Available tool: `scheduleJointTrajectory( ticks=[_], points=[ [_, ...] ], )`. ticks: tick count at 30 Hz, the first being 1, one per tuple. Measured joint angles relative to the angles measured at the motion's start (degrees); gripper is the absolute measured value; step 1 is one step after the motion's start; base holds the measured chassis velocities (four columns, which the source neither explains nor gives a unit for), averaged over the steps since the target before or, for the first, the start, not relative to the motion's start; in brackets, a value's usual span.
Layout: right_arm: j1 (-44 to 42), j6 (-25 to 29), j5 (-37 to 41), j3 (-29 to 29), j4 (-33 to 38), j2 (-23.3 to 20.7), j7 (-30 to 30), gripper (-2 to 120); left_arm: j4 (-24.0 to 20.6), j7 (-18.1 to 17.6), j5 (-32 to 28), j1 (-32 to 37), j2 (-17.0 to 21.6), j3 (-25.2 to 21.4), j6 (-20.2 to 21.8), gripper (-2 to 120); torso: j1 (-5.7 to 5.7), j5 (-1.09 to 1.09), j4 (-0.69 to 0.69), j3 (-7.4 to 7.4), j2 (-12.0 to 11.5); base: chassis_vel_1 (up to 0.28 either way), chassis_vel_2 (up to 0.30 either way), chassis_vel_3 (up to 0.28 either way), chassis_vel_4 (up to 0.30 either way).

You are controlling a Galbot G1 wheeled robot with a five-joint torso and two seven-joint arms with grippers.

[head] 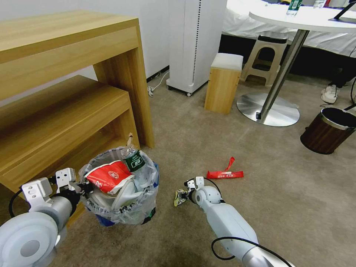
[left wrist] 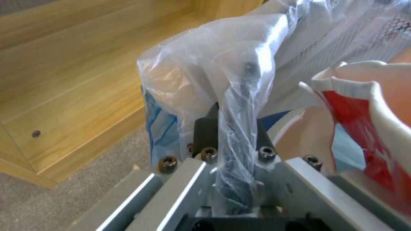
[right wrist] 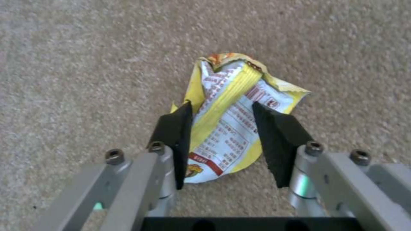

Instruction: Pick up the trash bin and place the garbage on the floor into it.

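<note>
The trash bin (head: 138,212) is blue with a clear liner and sits low at the left beside the wooden shelf. It holds a red-and-white paper cup (head: 109,175) and a green-label bottle (head: 134,159). My left gripper (head: 83,187) is shut on its bag-covered rim (left wrist: 240,96). On the beige floor (head: 207,141), a crumpled yellow wrapper (right wrist: 231,118) lies between the fingers of my right gripper (right wrist: 221,106), which is open and astride it. In the head view that gripper (head: 181,196) is just right of the bin. A red wrapper (head: 225,173) lies farther out.
A wooden shelf unit (head: 66,92) fills the left side, close against the bin. Farther back stand a wooden stool (head: 223,83), a white appliance (head: 194,44) and a round table's metal base (head: 267,109). A brown wood-grain bin (head: 328,129) is at the right.
</note>
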Motion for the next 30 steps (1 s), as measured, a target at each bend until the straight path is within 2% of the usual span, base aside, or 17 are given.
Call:
scheduleJointTrajectory(
  ticks=[6,7,9,10,13,30],
  points=[
    [0.1,0.0,0.0,-0.1,0.5,-0.1,-0.2,36,0.1,0.1,0.1,0.0,0.0,0.0,0.0,1,0.00,0.00,0.00,0.00,0.0,0.000,0.000,0.000,0.000],
    [0.0,0.0,0.1,-0.2,0.9,-0.3,-0.2,33,0.1,0.1,0.1,-0.1,0.0,0.0,0.0,1,0.00,0.00,0.00,0.00,0.0,0.000,0.000,0.000,0.000],
    [-0.5,0.0,0.2,-0.4,2.1,-1.0,-0.2,16,0.2,0.2,0.3,-0.1,0.0,0.1,-0.1,1,0.00,0.00,0.00,0.00,0.0,0.000,0.000,0.000,0.000],
    [-0.5,0.0,0.2,-0.4,2.1,-1.0,-0.2,16,0.2,0.2,0.3,-0.1,0.0,0.1,-0.1,1,0.00,0.00,0.00,0.00,0.0,0.000,0.000,0.000,0.000],
    [-0.5,0.1,0.1,-0.4,2.1,-1.3,-0.2,1,0.2,0.3,0.4,-0.2,0.1,0.2,-0.1,1,0.00,0.00,0.00,0.00,0.0,0.000,0.000,0.000,0.000],
    [0.5,1.0,-1.2,-0.1,-0.1,-1.5,-2.0,0,0.6,0.4,0.4,-0.5,0.2,0.2,-0.2,1,0.00,0.00,0.00,0.00,0.0,0.000,0.000,0.000,0.000]
  ],
)
